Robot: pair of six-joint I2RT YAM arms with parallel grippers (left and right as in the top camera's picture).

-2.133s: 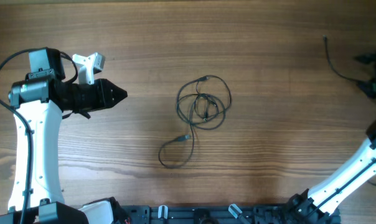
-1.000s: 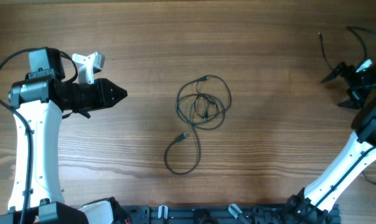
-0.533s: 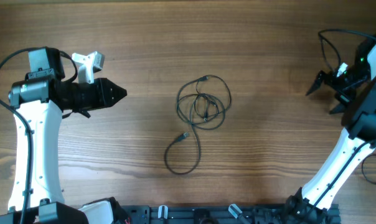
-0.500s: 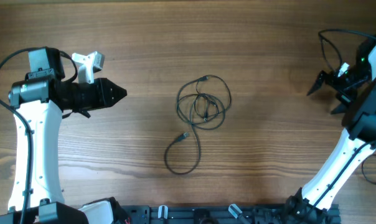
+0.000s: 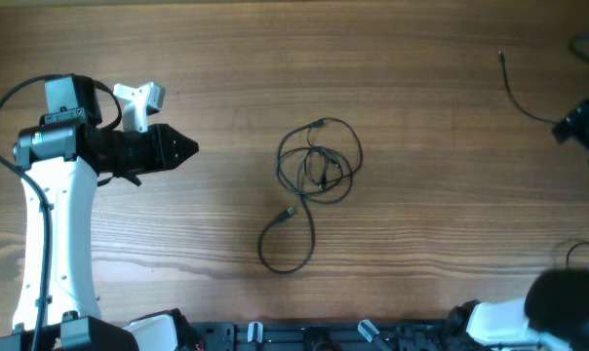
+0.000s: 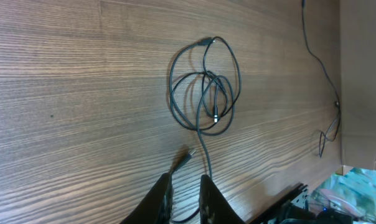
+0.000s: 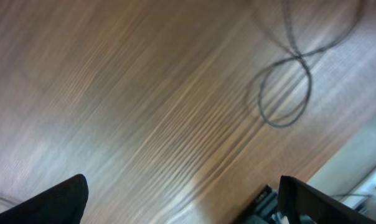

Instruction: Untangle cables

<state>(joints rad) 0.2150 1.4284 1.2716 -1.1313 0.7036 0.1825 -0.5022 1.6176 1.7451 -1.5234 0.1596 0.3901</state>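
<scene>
Risk of the right gripper, jaws wide apart and empty, rising blurred and fast, snagging the loose strand at far right. Left gripper nearly together on nothing, parked at left. Since half a second ago: right arm swung off toward the right edge, bundle unmoved.

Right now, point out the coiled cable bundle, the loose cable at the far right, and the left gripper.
coiled cable bundle (image 5: 320,162), overhead view, middle of the coils
loose cable (image 5: 517,95), overhead view, mid-strand
left gripper (image 5: 184,149), overhead view, fingertips
</scene>
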